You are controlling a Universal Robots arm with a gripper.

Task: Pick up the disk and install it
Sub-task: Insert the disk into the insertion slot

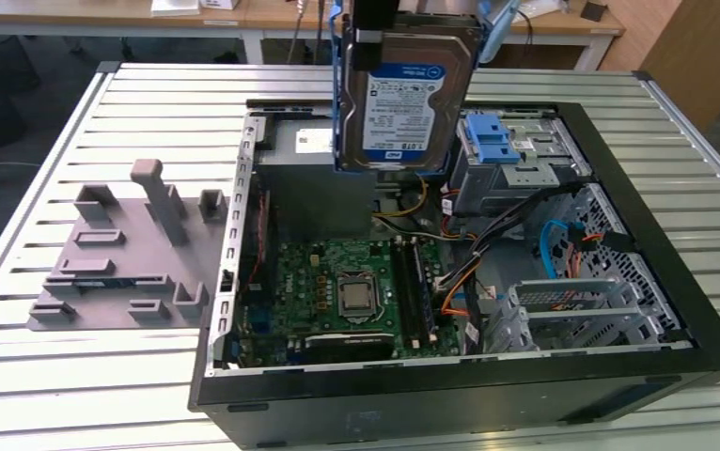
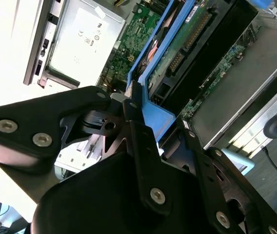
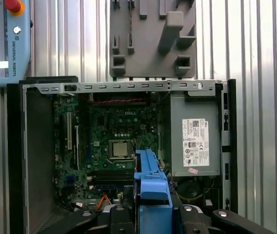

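In the exterior view the disk (image 1: 407, 103) hangs upright, label facing the camera, above the open computer case (image 1: 461, 395) on the slatted table (image 1: 85, 376). It is clear of the case's parts, and the gripper (image 1: 378, 28) holds it by its top end. The drive cage (image 1: 501, 141) with its blue latch is just to the exterior view's right of the disk, and a grey fixture (image 1: 122, 254) lies on the table well to the left. In the second wrist view the 2 black fingers (image 2: 104, 129) are clamped on the blue carrier (image 2: 158, 117) at 1 end of the disk (image 2: 187, 34), whose bare green circuit board shows. In the first wrist view the carrier (image 3: 152, 185) juts out between the fingers, above the motherboard (image 3: 114, 126) and beside the power supply (image 3: 194, 141). The disk looks stiff and dense, heavy for its size and sensitive to knocks. The plastic carrier probably flexes a little, so the carrier end and the side rails are the safe places to grip, not the label or the board.
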